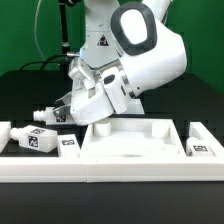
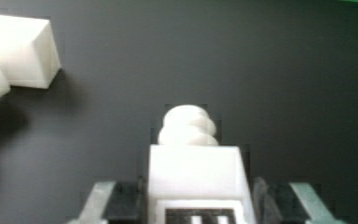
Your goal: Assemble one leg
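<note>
While the gripper (image 2: 197,200) is clamping the leg (image 2: 197,165) between closed-in jaws, the insertion step is probably needing alignment over the tabletop (image 1: 140,142).

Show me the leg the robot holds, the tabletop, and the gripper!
Held leg (image 2: 197,165): wrist view, its white front face.
Tabletop (image 1: 135,140): exterior view, its bare flat middle.
Gripper (image 2: 197,192): wrist view, midway between its fingertips.

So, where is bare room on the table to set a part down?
Bare black table lies behind the tabletop, on the exterior view's right. Crowded on its left: loose legs beside the gripper, which holds the leg.
</note>
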`<state>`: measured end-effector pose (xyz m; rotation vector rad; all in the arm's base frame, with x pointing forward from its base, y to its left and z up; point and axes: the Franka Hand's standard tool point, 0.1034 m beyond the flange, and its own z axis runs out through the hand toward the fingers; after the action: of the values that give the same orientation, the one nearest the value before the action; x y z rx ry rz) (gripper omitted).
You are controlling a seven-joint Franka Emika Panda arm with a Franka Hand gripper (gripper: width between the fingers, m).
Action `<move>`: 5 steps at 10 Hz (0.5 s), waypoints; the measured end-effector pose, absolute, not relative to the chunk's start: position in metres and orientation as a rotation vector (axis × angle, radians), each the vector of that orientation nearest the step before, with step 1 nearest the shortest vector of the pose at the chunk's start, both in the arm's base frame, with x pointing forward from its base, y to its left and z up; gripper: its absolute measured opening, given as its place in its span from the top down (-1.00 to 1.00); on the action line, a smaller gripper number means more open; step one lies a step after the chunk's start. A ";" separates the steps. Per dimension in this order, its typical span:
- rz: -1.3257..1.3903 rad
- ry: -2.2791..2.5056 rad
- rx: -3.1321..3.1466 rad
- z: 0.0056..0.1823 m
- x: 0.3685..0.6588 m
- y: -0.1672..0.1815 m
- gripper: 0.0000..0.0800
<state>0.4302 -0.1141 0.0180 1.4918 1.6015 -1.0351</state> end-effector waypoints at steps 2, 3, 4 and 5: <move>-1.052 1.587 1.479 0.026 0.431 -0.111 0.30; -1.074 1.559 1.467 0.042 0.433 -0.103 0.30; -1.065 1.555 1.474 0.054 0.436 -0.094 0.30; -1.036 1.561 1.505 0.062 0.437 -0.090 0.30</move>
<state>0.4371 -0.0901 0.0617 1.5053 1.5607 -1.0364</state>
